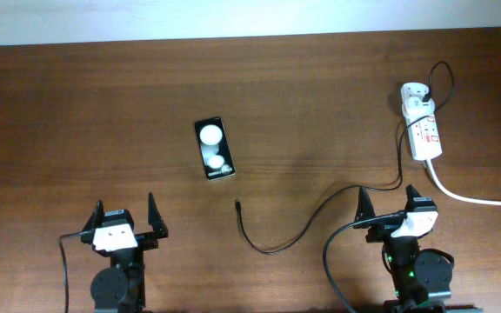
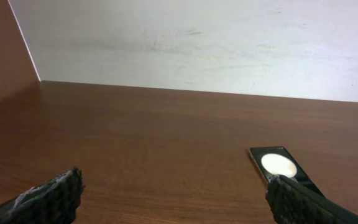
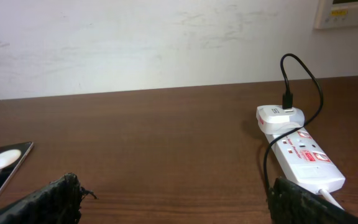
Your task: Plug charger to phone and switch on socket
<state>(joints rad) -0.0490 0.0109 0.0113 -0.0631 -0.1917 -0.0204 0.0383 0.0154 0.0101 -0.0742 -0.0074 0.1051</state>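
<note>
Left pincer (image 1: 125,206) and right pincer (image 1: 387,195) gape empty (charger (image 1: 272,250) tip lies near phone (image 1: 213,149)).

The phone (image 1: 213,149) lies on the table (image 1: 76,113); the socket (image 1: 422,126) sits well to its right, farther back, and the charger (image 1: 238,209) trails forward, its tip near the phone.

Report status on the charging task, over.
Left gripper, right gripper open, empty. Charger plug loose on table, apart from phone. Socket far right, adapter in. Nothing blocking.
</note>
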